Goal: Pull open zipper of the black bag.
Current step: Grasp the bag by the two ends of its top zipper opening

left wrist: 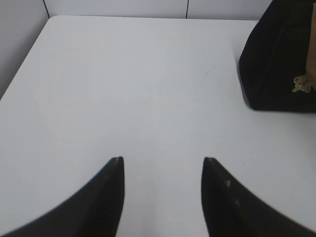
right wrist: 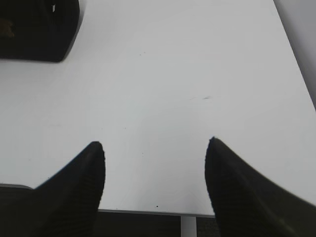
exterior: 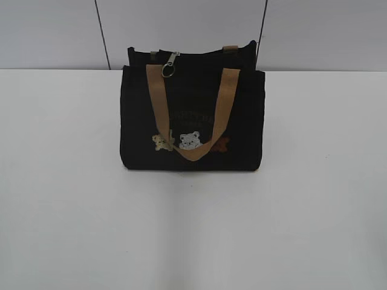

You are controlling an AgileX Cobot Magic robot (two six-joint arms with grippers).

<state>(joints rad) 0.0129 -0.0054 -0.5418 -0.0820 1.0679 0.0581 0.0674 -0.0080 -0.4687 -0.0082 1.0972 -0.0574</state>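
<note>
The black bag [exterior: 192,115] stands upright at the middle back of the white table, its tan handle hanging down the front over small bear patches. Its zipper [exterior: 170,63], a silver pull with a round ring, hangs at the top edge left of centre. Neither arm shows in the exterior view. In the left wrist view my left gripper [left wrist: 162,159] is open over bare table, and the bag [left wrist: 279,59] sits far off at the upper right. In the right wrist view my right gripper [right wrist: 154,142] is open near the table's front edge, the bag [right wrist: 37,29] at the upper left.
The white table [exterior: 72,199] spreads wide around the bag. A grey panelled wall [exterior: 54,30] rises behind it. The table's front edge [right wrist: 148,211] shows between the right fingers; its left edge [left wrist: 22,69] runs along the left wrist view.
</note>
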